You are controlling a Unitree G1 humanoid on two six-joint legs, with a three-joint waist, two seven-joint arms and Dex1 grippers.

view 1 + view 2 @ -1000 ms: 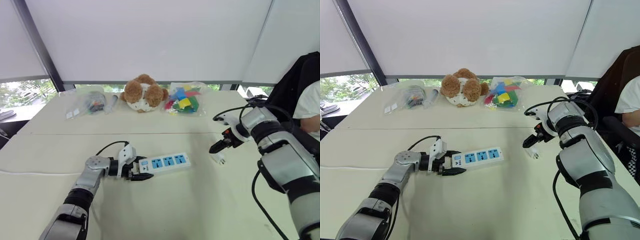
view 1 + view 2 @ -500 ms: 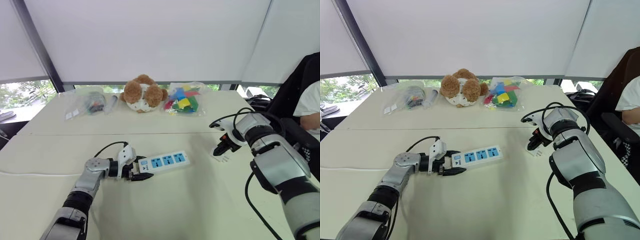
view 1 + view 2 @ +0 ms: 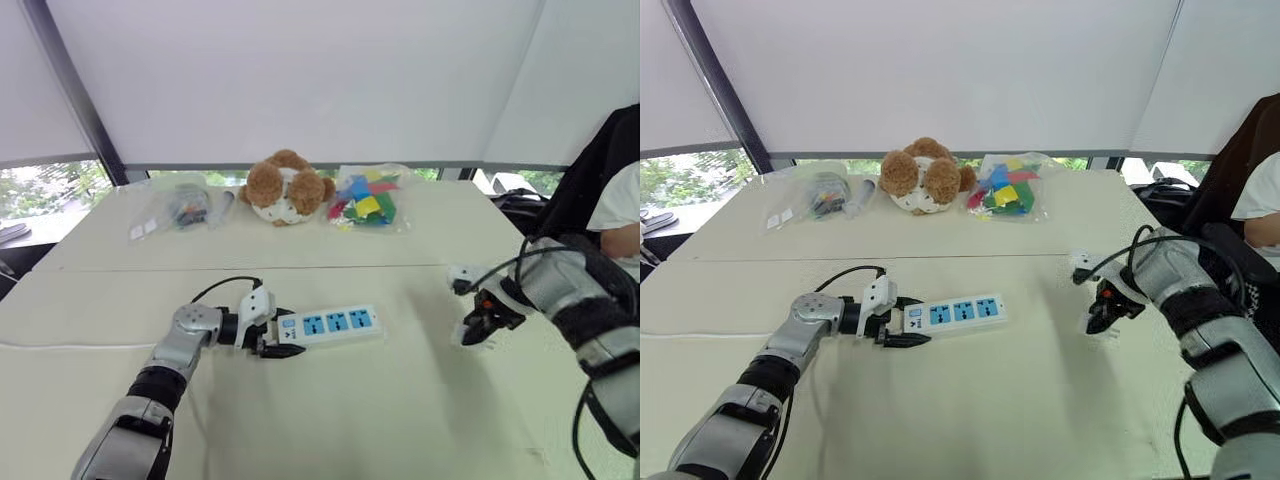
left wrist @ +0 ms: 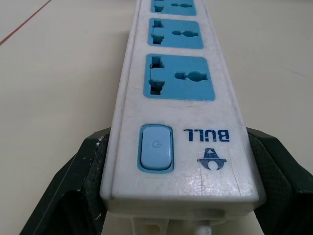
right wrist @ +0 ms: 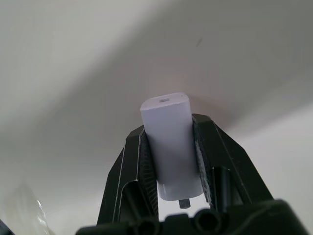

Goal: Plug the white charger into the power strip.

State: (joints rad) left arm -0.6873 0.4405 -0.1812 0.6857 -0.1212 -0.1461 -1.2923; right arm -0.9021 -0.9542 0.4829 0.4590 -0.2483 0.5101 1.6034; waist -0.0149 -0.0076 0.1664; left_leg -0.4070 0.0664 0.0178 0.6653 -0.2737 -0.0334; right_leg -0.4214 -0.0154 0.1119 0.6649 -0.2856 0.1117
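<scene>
The white power strip [image 3: 335,323] with blue sockets lies flat on the cream table [image 3: 380,420], left of centre. My left gripper [image 3: 283,341] is shut on its switch end; the left wrist view has a black finger [image 4: 80,181] pressed against each long side of the strip [image 4: 178,78]. Out to the right, my right gripper [image 3: 476,326] is shut on the white charger [image 5: 170,142], holding it just above the table. In the right wrist view the charger stands between the fingers, with a metal prong at its lower end.
Along the table's far edge sit a brown teddy bear [image 3: 288,187], a bag of coloured blocks [image 3: 366,198] and a clear bag of small items [image 3: 180,205]. A seated person [image 3: 620,215] and a dark chair are at the right edge.
My right gripper closed on the charger where it lay on the table, then carried it nearer and to the right. The left gripper kept its grip on the strip.
</scene>
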